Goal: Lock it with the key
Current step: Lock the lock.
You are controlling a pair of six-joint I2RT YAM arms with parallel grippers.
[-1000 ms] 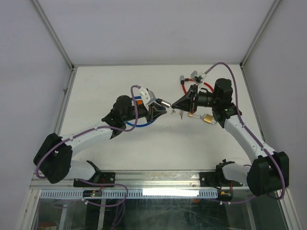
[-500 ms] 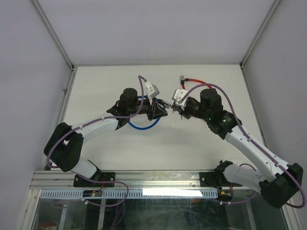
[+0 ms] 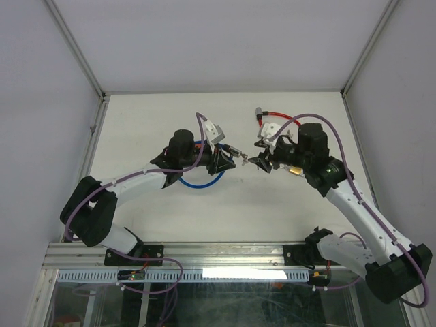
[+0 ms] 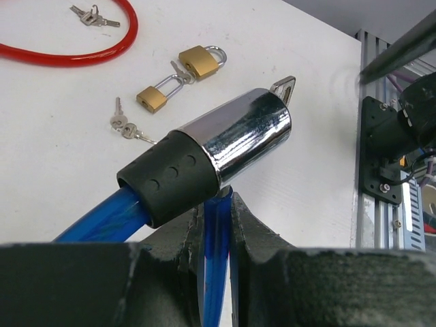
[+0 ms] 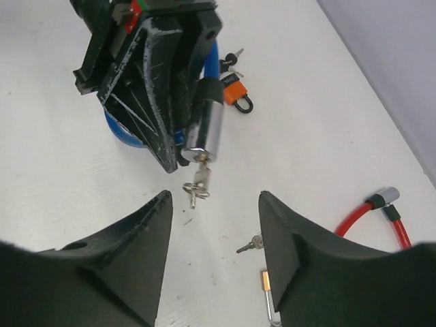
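A blue cable lock (image 4: 238, 139) with a chrome cylinder and a black rubber collar is held up off the table. My left gripper (image 4: 216, 204) is shut on its blue cable (image 4: 216, 235). A key (image 5: 201, 178) sticks out of the cylinder's end (image 5: 204, 133), and a key ring hangs from it. My right gripper (image 5: 214, 204) stands open just short of the key, touching nothing. From above, the left gripper (image 3: 221, 160) and right gripper (image 3: 261, 163) face each other, with the key (image 3: 240, 158) between them.
Two brass padlocks (image 4: 199, 61) (image 4: 155, 97) and loose keys (image 4: 126, 126) lie on the white table. A red cable lock (image 3: 272, 116) lies at the back right. An orange padlock (image 5: 235, 92) sits behind the left gripper. One loose key (image 5: 251, 244) lies under my right gripper.
My right gripper, shut at the key half a second ago, has opened and drawn back to the right. The key stays in the cylinder. The left gripper keeps its hold.
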